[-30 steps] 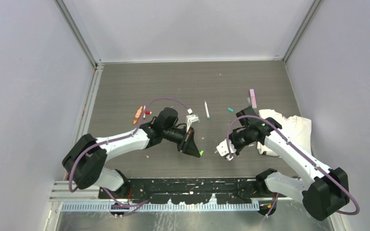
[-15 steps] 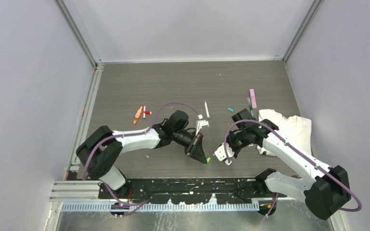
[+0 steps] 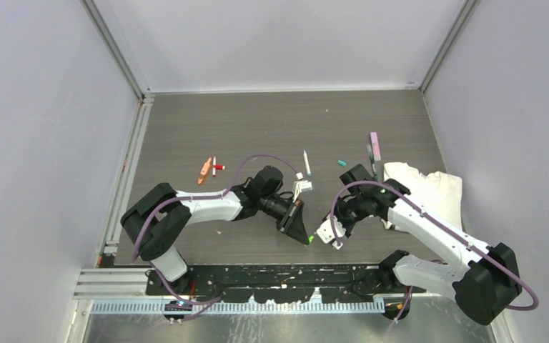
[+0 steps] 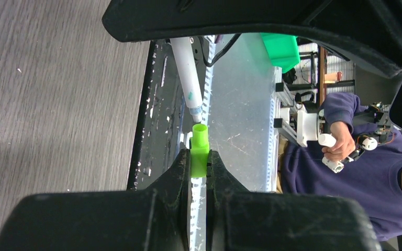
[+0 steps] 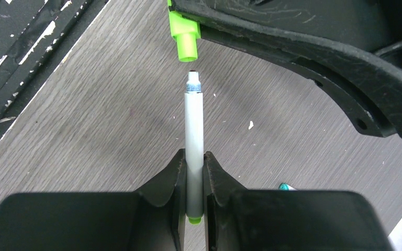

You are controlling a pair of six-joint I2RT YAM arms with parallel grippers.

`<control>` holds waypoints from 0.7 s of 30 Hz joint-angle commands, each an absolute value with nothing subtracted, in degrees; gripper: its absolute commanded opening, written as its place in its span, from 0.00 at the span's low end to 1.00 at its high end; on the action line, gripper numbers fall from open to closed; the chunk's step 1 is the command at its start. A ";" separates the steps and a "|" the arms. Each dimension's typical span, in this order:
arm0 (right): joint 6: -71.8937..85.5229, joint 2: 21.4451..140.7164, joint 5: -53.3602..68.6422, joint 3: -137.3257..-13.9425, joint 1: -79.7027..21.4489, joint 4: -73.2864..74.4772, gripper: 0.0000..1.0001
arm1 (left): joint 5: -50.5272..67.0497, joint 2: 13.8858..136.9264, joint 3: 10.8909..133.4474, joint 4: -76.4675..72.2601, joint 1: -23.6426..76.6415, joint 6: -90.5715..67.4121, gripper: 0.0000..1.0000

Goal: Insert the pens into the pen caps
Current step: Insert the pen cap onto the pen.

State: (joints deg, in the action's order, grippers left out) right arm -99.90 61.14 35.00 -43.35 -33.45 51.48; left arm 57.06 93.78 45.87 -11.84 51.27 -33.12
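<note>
My left gripper [image 4: 199, 157] is shut on a bright green pen cap [image 4: 199, 149], whose open end points at the pen tip. A white pen [image 5: 193, 125] with a green rear end is clamped in my right gripper [image 5: 194, 157], which is shut on it. In the right wrist view the pen's tip sits just short of the green cap [image 5: 185, 36], a small gap apart and roughly in line. In the top view the two grippers meet near the front middle, where the green cap [image 3: 310, 239] shows. More pens [image 3: 307, 163] and an orange marker [image 3: 204, 171] lie farther back.
A white cloth [image 3: 429, 189] lies at the right under the right arm. A pink-purple piece [image 3: 375, 146], a dark pen [image 3: 370, 153] and a teal piece [image 3: 342, 163] lie behind it. A red-ended pen [image 3: 216, 166] lies at the left. The black front rail [image 3: 279, 275] is close below the grippers.
My left gripper has carried the green cap to the right and toward the front edge. The right gripper shifted slightly, and the gap between cap and pen tip has closed to a sliver.
</note>
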 commanded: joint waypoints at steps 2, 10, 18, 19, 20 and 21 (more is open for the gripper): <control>-100.19 61.41 35.16 -43.33 -34.30 50.71 0.01 | 58.54 94.10 47.81 -14.66 51.50 -33.84 0.01; -100.74 61.50 35.08 -43.00 -35.14 50.71 0.01 | 58.79 94.50 47.98 -15.44 51.50 -34.44 0.01; -101.31 61.56 34.98 -42.73 -35.82 50.71 0.01 | 58.99 94.69 47.81 -15.86 51.50 -34.89 0.01; -101.38 61.61 34.91 -42.68 -35.90 50.71 0.01 | 59.04 94.71 47.80 -15.88 51.50 -35.00 0.01; -101.42 61.60 34.90 -42.63 -35.94 50.77 0.01 | 59.07 94.75 47.81 -15.91 51.49 -34.98 0.01; -101.57 61.59 34.94 -42.63 -36.03 50.76 0.01 | 59.13 94.86 47.88 -15.87 51.50 -35.05 0.01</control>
